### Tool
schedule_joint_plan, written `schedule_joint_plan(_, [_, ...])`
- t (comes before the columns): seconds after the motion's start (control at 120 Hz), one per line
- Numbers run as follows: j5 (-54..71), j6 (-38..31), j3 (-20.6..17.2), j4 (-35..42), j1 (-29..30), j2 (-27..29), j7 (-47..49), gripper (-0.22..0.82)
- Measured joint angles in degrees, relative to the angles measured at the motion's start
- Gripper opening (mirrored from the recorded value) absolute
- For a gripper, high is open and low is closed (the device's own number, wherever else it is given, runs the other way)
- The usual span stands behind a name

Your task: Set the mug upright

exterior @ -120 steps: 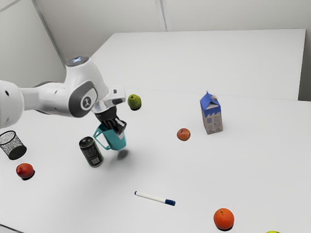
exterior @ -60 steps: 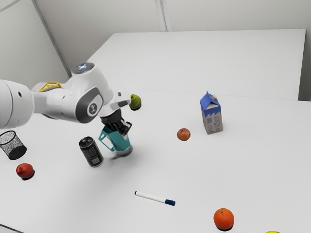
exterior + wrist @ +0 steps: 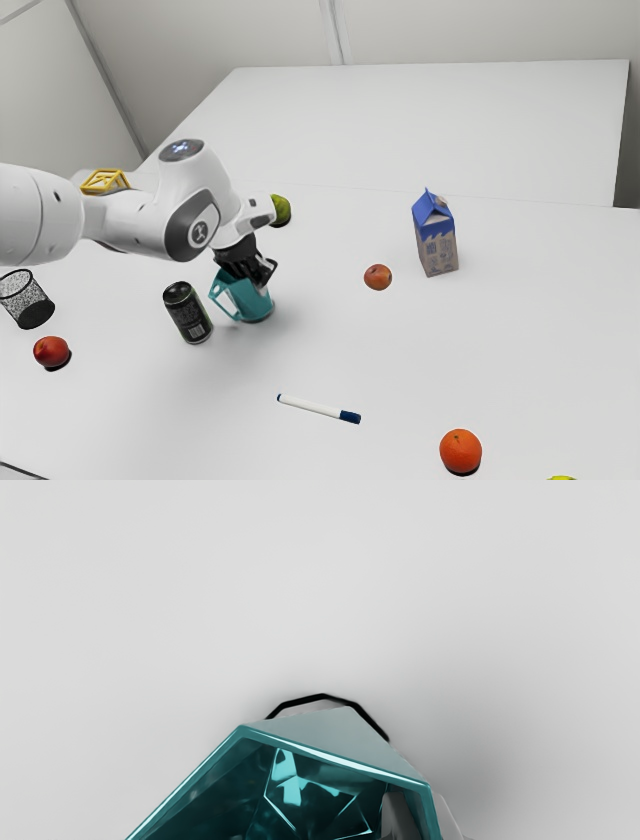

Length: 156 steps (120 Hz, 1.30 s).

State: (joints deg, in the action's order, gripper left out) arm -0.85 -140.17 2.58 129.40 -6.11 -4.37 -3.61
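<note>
My gripper (image 3: 260, 275) is at the rim of the teal mug (image 3: 252, 303) in the exterior view. The mug's mouth faces up and its base is low at the tabletop, with a slight lean; whether the base rests flat I cannot tell. Its handle points toward the dark can. In the wrist view, the gripper (image 3: 425, 812) has one finger inside the mug (image 3: 320, 745) and the other outside, shut on the wall between them. Part of the mug's rim is cut off there.
A dark can (image 3: 188, 313) stands close beside the mug's handle. A green pear (image 3: 281, 210) is behind the hand. Elsewhere are a marker (image 3: 318, 408), a small reddish fruit (image 3: 377, 277), a carton (image 3: 436, 240), an orange (image 3: 461, 451), a red fruit (image 3: 51, 351) and a mesh cup (image 3: 30, 305).
My hand has moved lower and toward the exterior view's right, carrying the mug along. The mug has come down from above the table and stands straighter.
</note>
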Motion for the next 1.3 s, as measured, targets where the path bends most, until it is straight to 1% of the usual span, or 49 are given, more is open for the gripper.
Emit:
schedule_joint_plan(0.108, [0.0,0.0,0.0,0.0,0.1,0.0,0.4,-0.17])
schedule_joint_plan(0.167, [-0.1,-0.1,0.0,0.0,0.1,0.0,0.4,-0.14])
schedule_joint_plan(0.35, [-0.6,0.0,-0.3,0.0,0.0,0.5,0.1,0.02])
schedule_joint_plan(0.517, [-0.8,0.1,-0.4,-0.4,0.0,1.2,-0.1,0.13])
schedule_joint_plan(0.675, [-0.8,0.3,-0.4,-1.4,-0.1,2.2,-0.3,0.26])
schedule_joint_plan(0.767, [-0.8,1.1,-0.4,-2.6,-0.3,2.8,-0.3,0.32])
schedule_joint_plan(0.908, [-1.1,5.8,-0.4,-7.3,-0.5,3.3,-0.3,0.38])
schedule_joint_plan(1.092, [-2.0,16.2,-0.4,-15.9,-0.6,2.7,-0.1,0.49])
schedule_joint_plan(1.3, [-2.6,26.8,-0.8,-23.7,-0.2,2.3,0.6,0.55])
